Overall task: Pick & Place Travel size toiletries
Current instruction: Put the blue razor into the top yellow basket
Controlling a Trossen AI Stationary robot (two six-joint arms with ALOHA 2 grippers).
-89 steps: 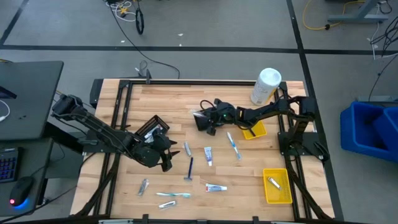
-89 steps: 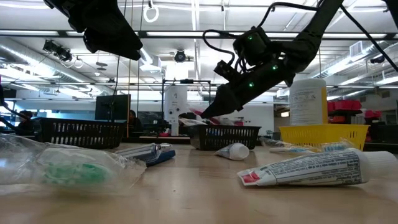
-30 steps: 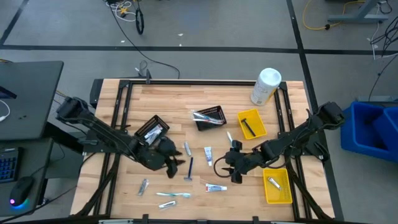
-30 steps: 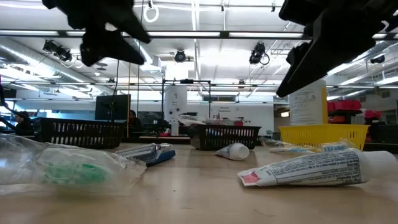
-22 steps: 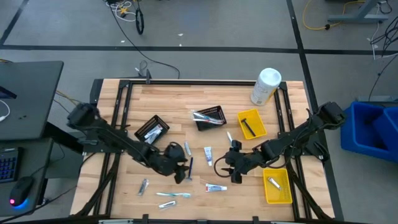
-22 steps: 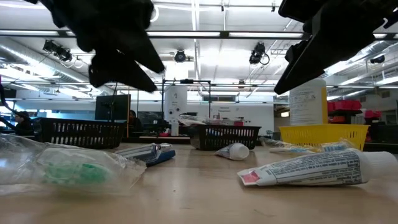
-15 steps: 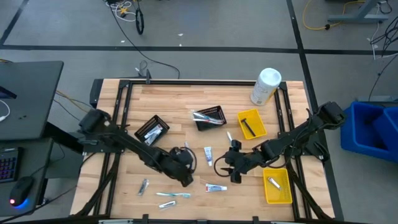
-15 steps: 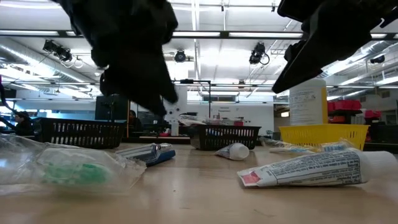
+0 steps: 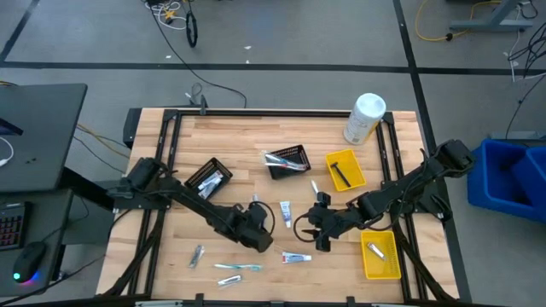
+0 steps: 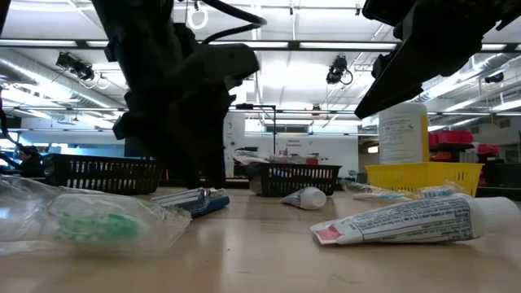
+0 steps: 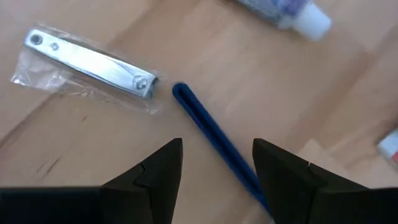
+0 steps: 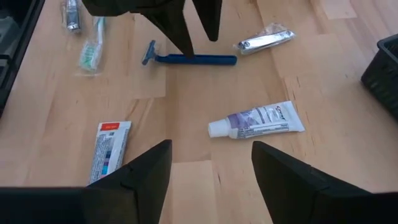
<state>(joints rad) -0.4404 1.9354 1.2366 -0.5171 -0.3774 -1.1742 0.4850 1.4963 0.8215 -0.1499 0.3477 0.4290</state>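
The left claw (image 9: 258,236) hangs low over the middle of the wooden surface (image 9: 230,136), its fingers spread apart and empty, one on each side of the blue razor (image 11: 214,143) that lies flat below. A silvery packet (image 11: 90,64) lies just beside the razor handle, at about ten o'clock from it. The right claw (image 9: 314,232) waits at three o'clock from the left one, also released, above a small toothpaste tube (image 12: 258,121). Another toothpaste tube (image 9: 296,257) lies at six o'clock.
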